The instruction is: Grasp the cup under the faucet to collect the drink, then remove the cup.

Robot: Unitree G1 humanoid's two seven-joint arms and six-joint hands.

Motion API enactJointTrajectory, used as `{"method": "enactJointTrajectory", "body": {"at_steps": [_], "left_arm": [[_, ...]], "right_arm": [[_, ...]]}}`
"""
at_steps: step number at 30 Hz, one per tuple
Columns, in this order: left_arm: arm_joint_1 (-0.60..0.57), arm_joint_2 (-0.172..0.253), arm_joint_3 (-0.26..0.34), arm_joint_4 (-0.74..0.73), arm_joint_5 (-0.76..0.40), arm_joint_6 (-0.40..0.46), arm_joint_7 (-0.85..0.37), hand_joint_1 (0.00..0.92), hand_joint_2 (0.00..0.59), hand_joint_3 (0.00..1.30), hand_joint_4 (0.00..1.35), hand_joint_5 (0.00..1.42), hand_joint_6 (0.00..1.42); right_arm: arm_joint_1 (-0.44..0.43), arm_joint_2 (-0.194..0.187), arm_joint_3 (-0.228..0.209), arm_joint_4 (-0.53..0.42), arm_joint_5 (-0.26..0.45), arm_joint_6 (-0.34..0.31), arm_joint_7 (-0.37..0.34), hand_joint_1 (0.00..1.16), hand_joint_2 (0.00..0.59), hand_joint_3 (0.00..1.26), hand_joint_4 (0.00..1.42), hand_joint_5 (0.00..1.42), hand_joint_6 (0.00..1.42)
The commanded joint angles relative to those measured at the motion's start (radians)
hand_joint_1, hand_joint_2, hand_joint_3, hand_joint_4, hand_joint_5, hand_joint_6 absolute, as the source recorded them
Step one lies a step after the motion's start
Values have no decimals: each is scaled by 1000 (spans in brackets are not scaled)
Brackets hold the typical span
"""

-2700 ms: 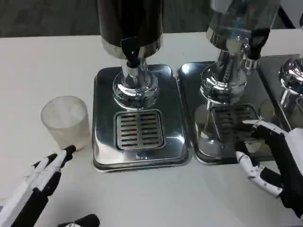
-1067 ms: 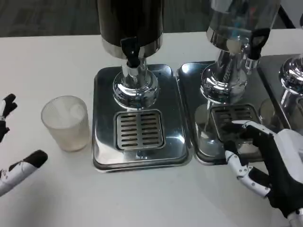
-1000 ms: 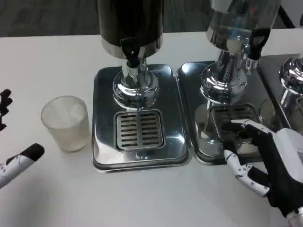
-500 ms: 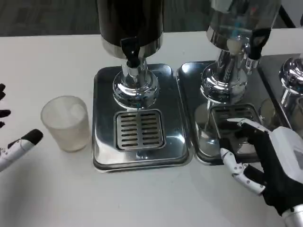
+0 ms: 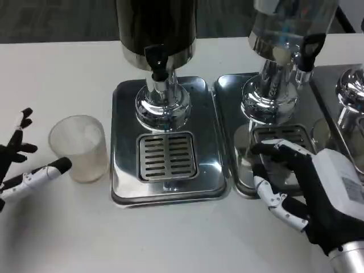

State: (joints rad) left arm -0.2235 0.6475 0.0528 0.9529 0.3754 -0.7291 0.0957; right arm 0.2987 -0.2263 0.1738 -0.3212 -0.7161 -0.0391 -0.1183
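At mid-left, the cup (image 5: pixel 78 147) is approached by the left hand (image 5: pixel 25 165), returned from the frame edge, fingers spread and empty; the right hand (image 5: pixel 307 190) is likewise spread, holding nothing.

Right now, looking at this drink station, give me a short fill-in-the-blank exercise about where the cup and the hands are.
1. The frosted cup stands on the white ____, not on a drip tray.
2. The dark dispenser's faucet hangs above a slotted ____ with no cup on it.
3. The hand nearest the cup is the ____ hand, its fingers spread.
4. The right hand reaches over the ____ tray of the two nearest trays.

Missing words: table; grate; left; right
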Motion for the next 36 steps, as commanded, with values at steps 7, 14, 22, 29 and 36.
{"method": "enactJointTrajectory", "body": {"at_steps": [7, 14, 22, 29, 36], "left_arm": [[-100, 24, -89, 109, 34, -4, 14, 173, 0, 0, 88, 338, 433], [-145, 24, -145, 164, 56, -17, 32, 174, 0, 16, 131, 388, 512], [-189, 10, -194, 211, 58, -27, 44, 178, 8, 43, 174, 436, 581], [-226, -6, -221, 251, 64, -36, 39, 179, 11, 61, 184, 445, 611], [-264, -21, -249, 280, 64, -31, 28, 185, 24, 63, 182, 444, 617]], "right_arm": [[-1, 8, 11, -10, -5, 6, -2, 449, 434, 433, 347, 381, 408], [9, 14, 15, -22, -4, 10, 3, 451, 434, 439, 353, 387, 408], [-6, 16, 17, -14, 3, 10, 4, 452, 434, 441, 360, 388, 408], [-3, 16, 20, -4, 6, 3, -2, 452, 434, 441, 360, 388, 408], [16, 17, 20, -10, 3, -1, -12, 452, 434, 441, 360, 388, 408]]}}
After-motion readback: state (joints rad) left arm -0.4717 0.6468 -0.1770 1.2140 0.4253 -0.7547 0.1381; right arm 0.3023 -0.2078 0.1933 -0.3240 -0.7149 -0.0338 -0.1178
